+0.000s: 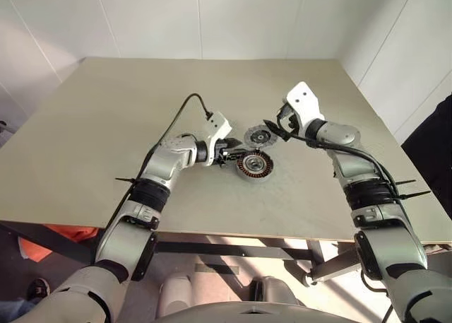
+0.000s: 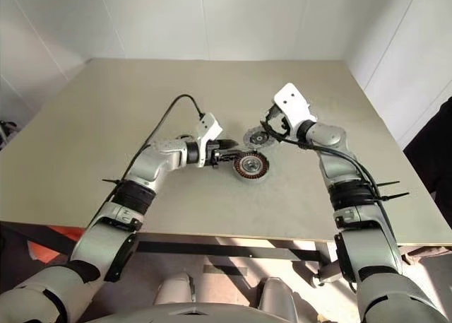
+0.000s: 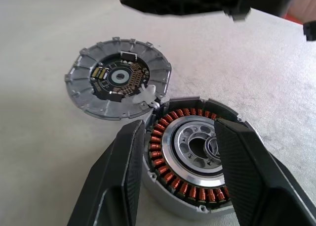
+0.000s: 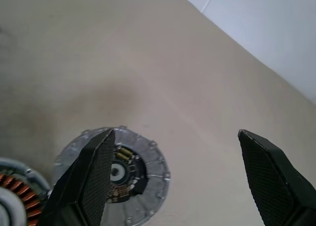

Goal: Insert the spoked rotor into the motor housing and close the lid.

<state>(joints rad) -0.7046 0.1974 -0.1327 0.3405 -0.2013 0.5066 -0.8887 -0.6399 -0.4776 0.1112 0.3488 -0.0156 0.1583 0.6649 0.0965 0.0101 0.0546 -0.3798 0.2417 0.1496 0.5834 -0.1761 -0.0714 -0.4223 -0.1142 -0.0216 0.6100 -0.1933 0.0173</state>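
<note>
The motor housing (image 3: 170, 184) lies on the table (image 1: 106, 125), a round metal puck with copper coils. Inside the coils sits a round part (image 3: 195, 144) with a bright rim and holes around a dark hub; it looks like the spoked rotor, seated. The lid (image 3: 91, 95), a silver slotted disc with a dark circuit centre, lies flat touching the housing's far rim. My left gripper (image 3: 180, 123) is open, its fingers on either side of the housing and holding nothing. Over the lid (image 4: 148, 154) my right gripper (image 4: 175, 132) hovers wide open and empty.
The housing (image 1: 254, 166) and lid (image 1: 258, 136) lie mid-table between the left gripper (image 1: 229, 153) and right gripper (image 1: 274, 128). Bare tabletop surrounds them. White walls rise behind. Someone in dark clothing (image 1: 434, 153) stands at the right edge.
</note>
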